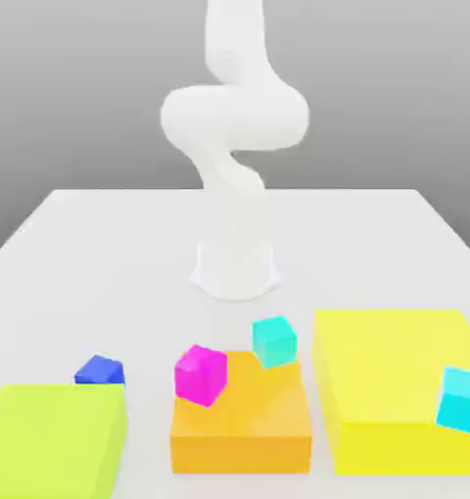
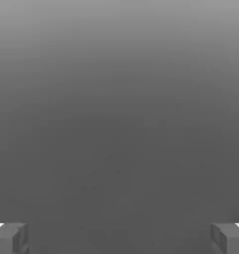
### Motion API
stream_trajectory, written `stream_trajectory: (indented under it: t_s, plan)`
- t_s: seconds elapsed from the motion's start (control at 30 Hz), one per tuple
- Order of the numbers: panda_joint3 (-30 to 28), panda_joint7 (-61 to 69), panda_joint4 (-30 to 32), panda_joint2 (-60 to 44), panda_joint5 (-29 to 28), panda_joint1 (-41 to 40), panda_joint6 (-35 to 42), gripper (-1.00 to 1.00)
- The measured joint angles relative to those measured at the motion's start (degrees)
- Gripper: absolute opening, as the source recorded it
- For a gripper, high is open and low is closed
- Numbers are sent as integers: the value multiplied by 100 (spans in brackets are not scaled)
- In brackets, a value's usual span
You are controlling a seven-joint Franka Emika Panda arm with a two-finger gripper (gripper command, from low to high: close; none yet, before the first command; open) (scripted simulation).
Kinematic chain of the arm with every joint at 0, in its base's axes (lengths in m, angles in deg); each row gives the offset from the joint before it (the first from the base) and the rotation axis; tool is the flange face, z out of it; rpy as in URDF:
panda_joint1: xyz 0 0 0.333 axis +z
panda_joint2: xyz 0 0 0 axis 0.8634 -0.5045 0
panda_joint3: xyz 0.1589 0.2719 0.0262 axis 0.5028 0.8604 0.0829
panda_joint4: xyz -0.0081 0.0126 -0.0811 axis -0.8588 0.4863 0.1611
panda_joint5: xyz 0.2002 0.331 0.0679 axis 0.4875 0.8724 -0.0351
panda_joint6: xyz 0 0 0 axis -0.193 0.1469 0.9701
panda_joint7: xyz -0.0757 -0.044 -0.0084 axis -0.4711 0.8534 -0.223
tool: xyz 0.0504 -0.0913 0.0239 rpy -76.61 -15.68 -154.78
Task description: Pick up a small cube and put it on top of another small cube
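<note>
I can't say which cube is meant to be picked, so I take them from the exterior view's left to its right. The blue cube [image 1: 100,372] lies just behind the lime block [image 1: 56,439], partly hidden by it, with a corner turned forward. If it is chosen, the arm [image 1: 236,117] would do best to come straight down, clear of that block. The magenta cube [image 1: 200,376] shows over the left part of the orange block [image 1: 241,454] — tipped, one upright edge leaning, two side faces showing. The teal cube [image 1: 274,341] is over that block's far right corner, tilted too; whether either sits flat I can't tell. The cyan cube [image 1: 462,400] overlaps the yellow block's [image 1: 405,448] front edge, its top sloping down to the right.

The gripper [image 2: 119,239] is wide open in the hand view, nothing between its fingers. The step in hand, I'd judge, is the approach: let the cubes settle, centre over one, turn the wrist until the pads face two opposite sides, then close gently. A grip across corners would likely twist it. No cube has a long axis — all sides look about equal — so either pair of side faces should serve, whichever leaves more room.
</note>
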Motion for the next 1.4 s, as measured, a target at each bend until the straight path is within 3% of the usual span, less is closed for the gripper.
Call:
stream_trajectory:
  t_s: [0.47,0.7,0.87,1.1,1.13,1.4]
  plan:
    - [-1556,1162,1727,-3066,772,-210,-1873,0]
    - [-1980,1175,2513,-4359,397,-795,-2803,0]
    - [-1620,1627,2438,-4957,953,-1012,-3259,0]
    - [-500,2287,2267,-5790,1841,-1916,-3891,0]
    - [-376,2337,2253,-5869,1909,-2023,-3954,-100]
    - [-475,2260,2268,-5786,1805,-1949,-3889,-100]
